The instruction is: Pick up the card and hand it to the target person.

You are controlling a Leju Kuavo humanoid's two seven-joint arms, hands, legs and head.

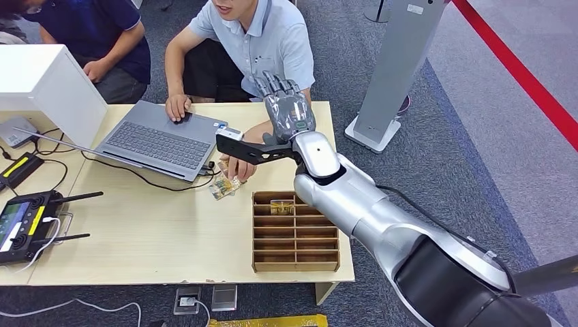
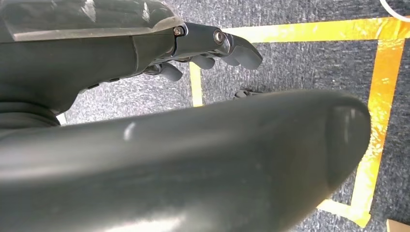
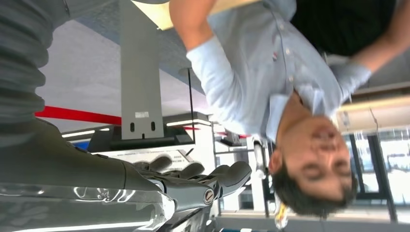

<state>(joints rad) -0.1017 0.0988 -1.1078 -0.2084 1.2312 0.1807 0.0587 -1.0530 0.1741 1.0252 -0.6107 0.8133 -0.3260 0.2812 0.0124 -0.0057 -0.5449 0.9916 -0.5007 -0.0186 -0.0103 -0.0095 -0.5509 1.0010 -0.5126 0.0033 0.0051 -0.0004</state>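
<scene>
My right hand [image 1: 287, 112] is raised above the far side of the wooden table [image 1: 163, 238], fingers stretched out toward the person in the light blue shirt [image 1: 262, 37], with nothing in it. In the right wrist view the same hand [image 3: 193, 180] has straight fingers, and the person [image 3: 270, 72] is close in front. The person's hand [image 1: 240, 165] rests on the table with a yellowish card [image 1: 224, 187] at its fingertips. Another card [image 1: 281, 206] stands in the top row of the wooden slotted rack [image 1: 296, 231]. My left hand [image 2: 212, 46] hangs over the floor, holding nothing.
An open laptop [image 1: 163, 139] sits under the person's other hand. A white box [image 1: 44, 82], a black controller [image 1: 24, 225] and cables lie at the left. A second person [image 1: 95, 34] sits at the back left. A grey stand [image 1: 392, 75] is at the right.
</scene>
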